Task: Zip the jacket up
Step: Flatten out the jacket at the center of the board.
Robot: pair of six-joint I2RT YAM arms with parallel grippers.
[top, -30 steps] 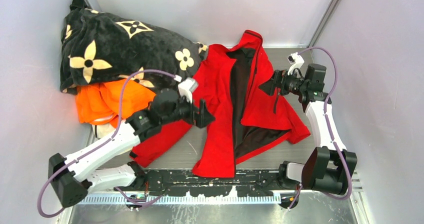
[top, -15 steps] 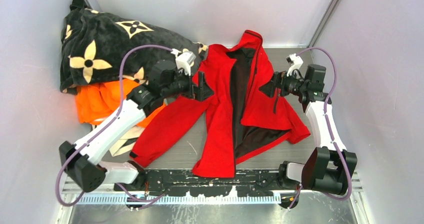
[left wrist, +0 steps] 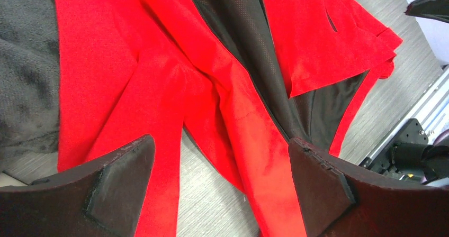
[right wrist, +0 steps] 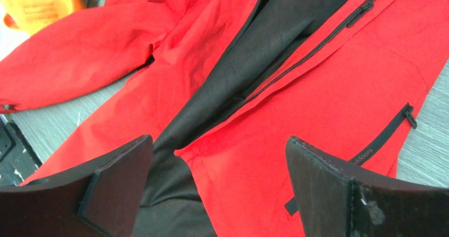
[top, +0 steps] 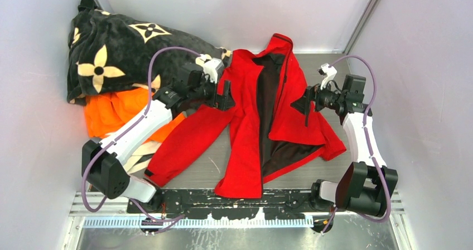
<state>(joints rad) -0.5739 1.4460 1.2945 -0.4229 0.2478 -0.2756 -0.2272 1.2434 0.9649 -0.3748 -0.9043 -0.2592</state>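
Observation:
The red jacket [top: 245,121] lies unzipped on the table, collar toward the back wall, its dark lining [top: 266,110] showing between the two front panels. My left gripper [top: 226,95] hovers open over the jacket's left shoulder and sleeve. In the left wrist view the gripper [left wrist: 219,142] has red cloth [left wrist: 174,67] and a strip of bare table below it, with nothing between the fingers. My right gripper [top: 305,102] is open above the right front panel. Under it [right wrist: 218,140] I see the panel's edge, the zip track [right wrist: 317,49] and a dark pocket zip [right wrist: 389,128].
A black flower-patterned blanket [top: 117,49] is heaped at the back left, with an orange garment [top: 117,113] under its near edge beside the jacket's left sleeve. Grey walls close in both sides. A black rail [top: 223,197] runs along the near edge.
My left arm has swung away from me, carrying its gripper from the jacket's left front up to the shoulder. The right gripper has dipped slightly. Both stay open.

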